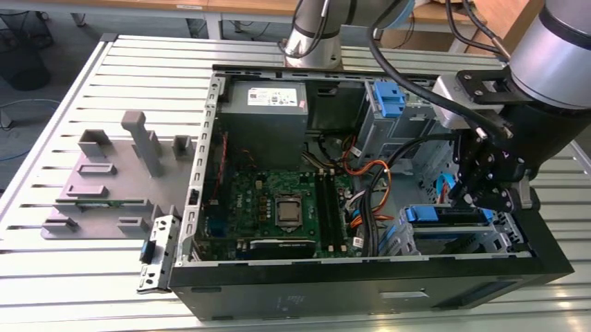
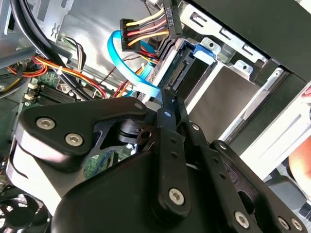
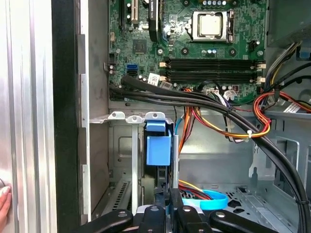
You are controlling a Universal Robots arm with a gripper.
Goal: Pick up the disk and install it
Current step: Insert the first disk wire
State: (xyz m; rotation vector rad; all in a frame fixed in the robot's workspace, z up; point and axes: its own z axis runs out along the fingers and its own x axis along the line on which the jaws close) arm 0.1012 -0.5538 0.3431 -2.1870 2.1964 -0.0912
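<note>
Black link plates of the claw [image 2: 167,94] sit closest in both wrist views, their tip right at the near end of the disk [image 3: 158,148]. The claw is shut but not clenched on the disk, because the gap between its fingers is too narrow for it.

The disk stands on edge in the drive cage [image 3: 132,145], its blue plastic end facing the motherboard [image 3: 194,34]. It lies straight ahead of the claw, touching it or just short of it.

On one side of the disk there is a thin metal divider and an open slot, then the black case wall [image 3: 65,121] close by. On the other side is bare case floor [image 3: 272,194], with a blue flat cable [image 3: 209,200] curled just beside the claw. A thick cable bundle [image 3: 218,114] crosses between cage and motherboard, near the disk's blue end. In the second wrist view a plug [image 2: 141,29] with yellow, red and black wires hangs just beside the disk.

In the exterior view the cage fills the corner of the case [image 1: 369,287] at the exterior view's right. The arm [image 1: 554,62] reaches down over that edge. The power supply box [image 1: 263,104] is well apart from the cage. A grey holder [image 1: 111,173] lies on the slatted table [image 1: 93,277]. A person's hand [image 3: 3,206] rests beside the case wall.
</note>
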